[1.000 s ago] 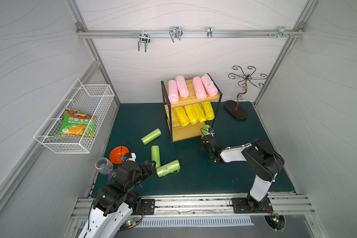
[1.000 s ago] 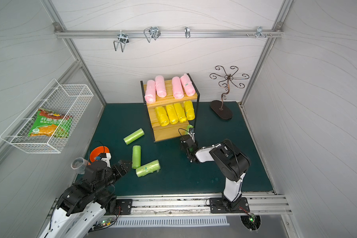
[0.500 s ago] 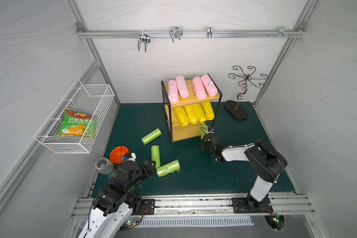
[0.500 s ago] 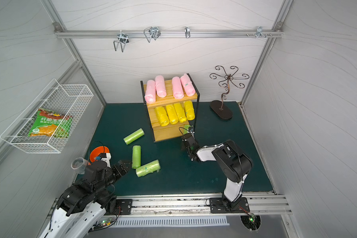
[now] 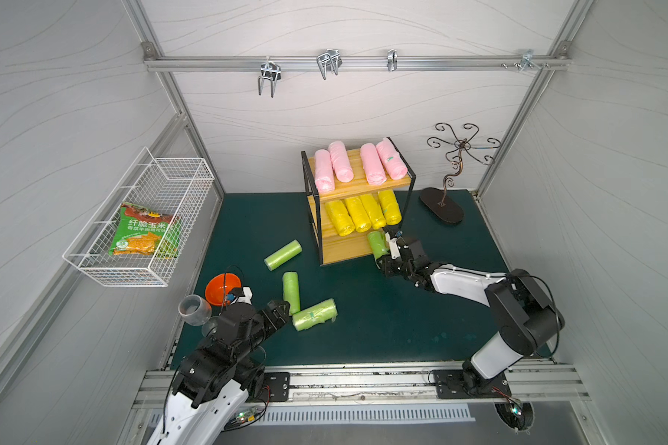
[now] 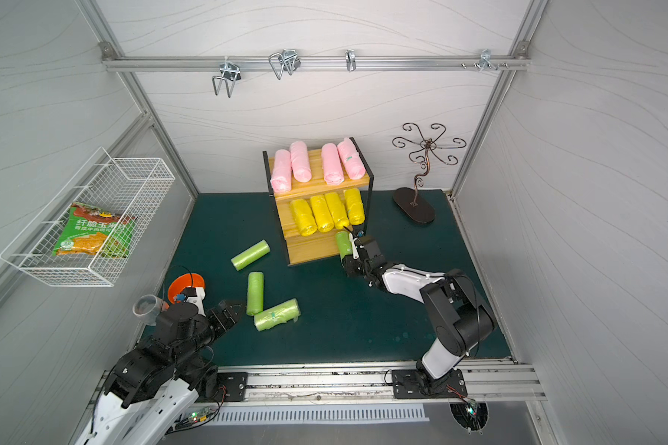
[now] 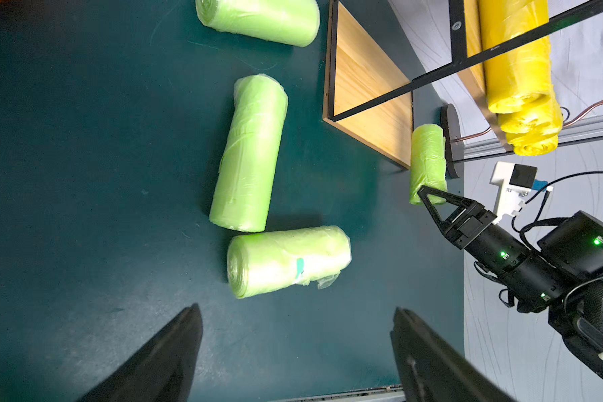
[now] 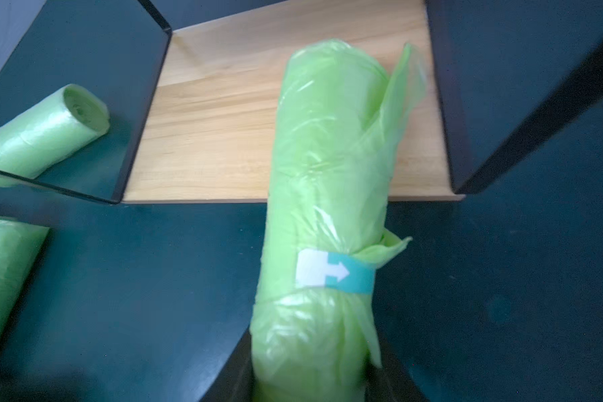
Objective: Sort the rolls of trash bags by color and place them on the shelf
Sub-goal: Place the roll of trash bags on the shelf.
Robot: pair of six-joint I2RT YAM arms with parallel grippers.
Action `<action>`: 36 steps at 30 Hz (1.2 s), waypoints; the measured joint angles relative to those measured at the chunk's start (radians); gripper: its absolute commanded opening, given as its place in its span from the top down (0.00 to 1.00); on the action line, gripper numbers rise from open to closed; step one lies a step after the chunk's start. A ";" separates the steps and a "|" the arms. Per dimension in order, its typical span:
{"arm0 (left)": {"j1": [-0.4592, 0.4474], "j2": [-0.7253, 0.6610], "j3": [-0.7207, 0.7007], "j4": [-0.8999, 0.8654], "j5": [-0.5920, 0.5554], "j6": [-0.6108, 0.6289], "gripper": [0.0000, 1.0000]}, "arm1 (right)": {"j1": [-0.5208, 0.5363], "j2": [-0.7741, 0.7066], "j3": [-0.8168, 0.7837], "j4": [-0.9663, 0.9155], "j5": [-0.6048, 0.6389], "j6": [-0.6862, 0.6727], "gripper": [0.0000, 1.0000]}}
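Note:
The shelf (image 5: 357,171) (image 6: 317,169) stands at the back of the green mat. Several pink rolls (image 5: 340,165) lie on its top tier and several yellow rolls (image 5: 357,214) on its middle tier. My right gripper (image 5: 384,256) (image 8: 314,376) is shut on one end of a light green roll (image 5: 376,242) (image 8: 328,174). The far end of that roll reaches over the bare bottom board (image 8: 223,121). Three green rolls (image 5: 282,254) (image 5: 291,291) (image 5: 314,314) lie loose on the mat. My left gripper (image 5: 282,308) (image 7: 296,313) stands open and empty just short of the nearest roll (image 7: 288,261).
A white wire basket (image 5: 93,266) holding a snack bag (image 5: 143,231) hangs on the left wall. An orange bowl (image 5: 222,289) and a clear cup (image 5: 193,308) sit by my left arm. A dark metal ornament stand (image 5: 440,208) stands right of the shelf.
My right gripper's jaws have narrowed onto the green roll and carried it slightly toward the shelf's bottom tier. The left arm has not moved.

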 measured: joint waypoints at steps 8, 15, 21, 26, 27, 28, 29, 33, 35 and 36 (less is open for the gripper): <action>0.000 0.000 0.000 0.000 -0.005 -0.001 0.10 | 0.000 0.089 -0.018 0.138 0.017 0.033 1.00; 0.000 0.000 0.000 -0.001 -0.010 -0.003 0.10 | -0.001 0.164 -0.051 0.317 0.047 0.148 1.00; 0.000 0.000 0.000 -0.005 -0.012 -0.003 0.10 | -0.001 0.226 -0.024 0.416 0.032 0.233 1.00; 0.000 0.000 0.000 -0.005 -0.012 -0.003 0.10 | -0.006 0.271 -0.001 0.481 -0.009 0.314 1.00; 0.000 0.000 0.000 -0.005 -0.012 -0.003 0.10 | -0.006 0.278 0.002 0.493 -0.017 0.330 1.00; 0.000 0.000 0.000 -0.005 -0.012 -0.003 0.10 | -0.007 0.288 0.005 0.507 -0.025 0.351 1.00; 0.000 0.000 0.000 -0.005 -0.012 -0.002 0.10 | -0.007 0.297 0.006 0.525 -0.032 0.372 1.00; 0.000 0.000 0.000 -0.005 -0.013 -0.003 0.10 | 0.001 0.329 0.006 0.594 -0.051 0.442 1.00; 0.000 0.000 0.000 -0.005 -0.013 -0.003 0.10 | 0.010 0.340 0.003 0.623 -0.052 0.468 1.00; 0.000 0.000 0.000 -0.005 -0.013 -0.002 0.10 | 0.019 0.344 -0.002 0.640 -0.052 0.484 1.00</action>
